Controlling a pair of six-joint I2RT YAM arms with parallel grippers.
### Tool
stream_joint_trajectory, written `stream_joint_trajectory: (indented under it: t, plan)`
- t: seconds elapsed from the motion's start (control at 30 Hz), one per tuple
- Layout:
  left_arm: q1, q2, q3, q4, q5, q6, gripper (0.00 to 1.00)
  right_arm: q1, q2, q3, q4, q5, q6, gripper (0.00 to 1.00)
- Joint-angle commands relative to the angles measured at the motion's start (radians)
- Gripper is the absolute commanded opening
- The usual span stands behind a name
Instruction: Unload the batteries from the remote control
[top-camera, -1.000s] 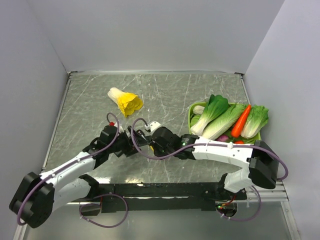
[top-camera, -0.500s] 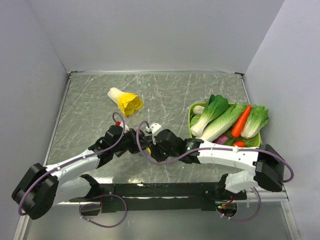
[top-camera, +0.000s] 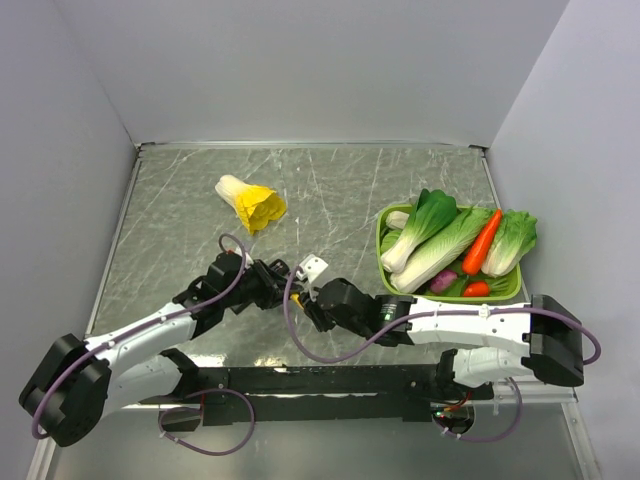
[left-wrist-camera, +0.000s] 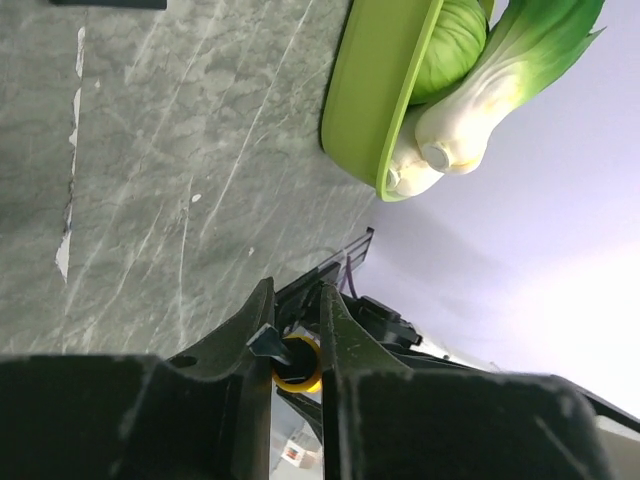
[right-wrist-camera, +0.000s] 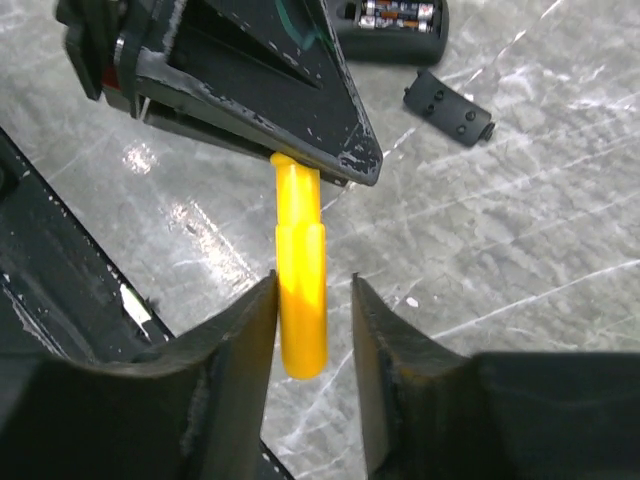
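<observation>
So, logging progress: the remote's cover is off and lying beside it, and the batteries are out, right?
No. The cover is off beside the remote, but the batteries are still in it, as the right wrist view shows.

You're looking at a lab test cell: plain pale walls (top-camera: 300, 70) box in a grey marbled surface (top-camera: 330, 190), with plastic-looking vegetables (top-camera: 440, 245) in a green tray (top-camera: 379, 240) at right.
</observation>
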Motion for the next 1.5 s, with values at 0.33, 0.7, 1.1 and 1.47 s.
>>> stream_joint_trajectory:
  t: [0.33, 0.7, 1.1, 1.47]
  plan:
    - [0.001, -0.030, -0.099, 0.162, 0.031, -0.181, 0.01, 0.027, -0.024, -0.018, 0.054, 0.057, -0.006, 0.48]
    - [0.001, -0.041, -0.117, 0.194, 0.040, -0.201, 0.01, 0.028, -0.046, -0.055, 0.122, 0.043, 0.002, 0.21]
    - [0.061, -0.076, 0.164, -0.387, -0.199, 0.163, 0.85, -0.096, -0.093, 0.057, -0.162, -0.044, 0.031, 0.00]
    - [0.345, 0.047, 0.277, -0.501, -0.286, 0.441, 0.67, -0.257, 0.035, 0.322, -0.509, -0.202, -0.155, 0.00]
